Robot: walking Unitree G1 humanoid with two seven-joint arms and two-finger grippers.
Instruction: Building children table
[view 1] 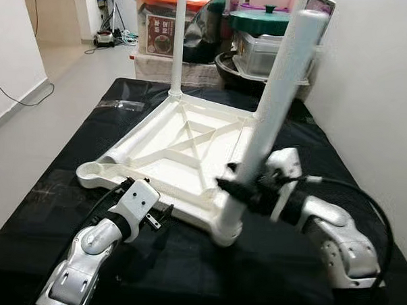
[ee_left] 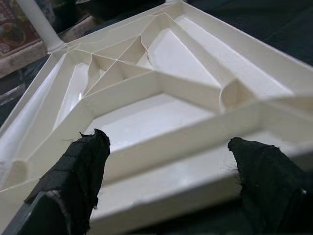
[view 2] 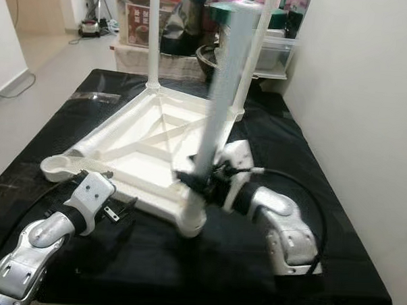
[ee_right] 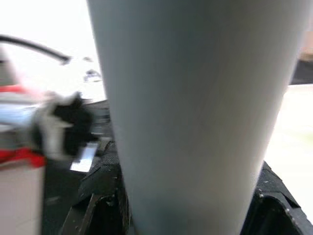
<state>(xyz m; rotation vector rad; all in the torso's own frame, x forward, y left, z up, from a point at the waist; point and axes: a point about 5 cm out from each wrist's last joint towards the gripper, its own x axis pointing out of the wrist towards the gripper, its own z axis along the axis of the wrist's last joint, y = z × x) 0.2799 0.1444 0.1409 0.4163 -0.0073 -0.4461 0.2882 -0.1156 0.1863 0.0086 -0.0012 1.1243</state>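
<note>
The right gripper (view 1: 241, 188) is clamped around a long white plastic tube leg (view 1: 273, 108), its two black fingers (ee_right: 105, 196) pressed on either side of the tube low down, a little above the leg's foot. That foot sits in the near right corner socket of an upside-down white plastic table top (view 1: 183, 148) with raised ribs crossing its underside, and from the grip the leg rises tilted, leaning up and away toward the beige wall (view 1: 375, 99) on the gripper's outer side. The table top lies flat on a black cloth (view 1: 185, 260) that covers the work surface, spreading out ahead of and to the left of this gripper. Beyond it, at the table top's far corners, two more white tube legs (view 1: 178, 43) stand upright in their sockets; the near left corner shows a round open socket (view 1: 91, 169) with no leg in it. The left gripper (ee_left: 166, 161) hovers just before the near edge of the table top, its black padded fingers (ee_left: 80, 166) spread wide with the white rim between and just ahead of them, gripping nothing. Farther off, past the table top, are stacked plastic storage boxes (view 1: 162, 22), one with an orange lid, and a green-lidded pot (view 1: 260, 21). A strip of clear tape is stuck on the cloth near the far left corner.
</note>
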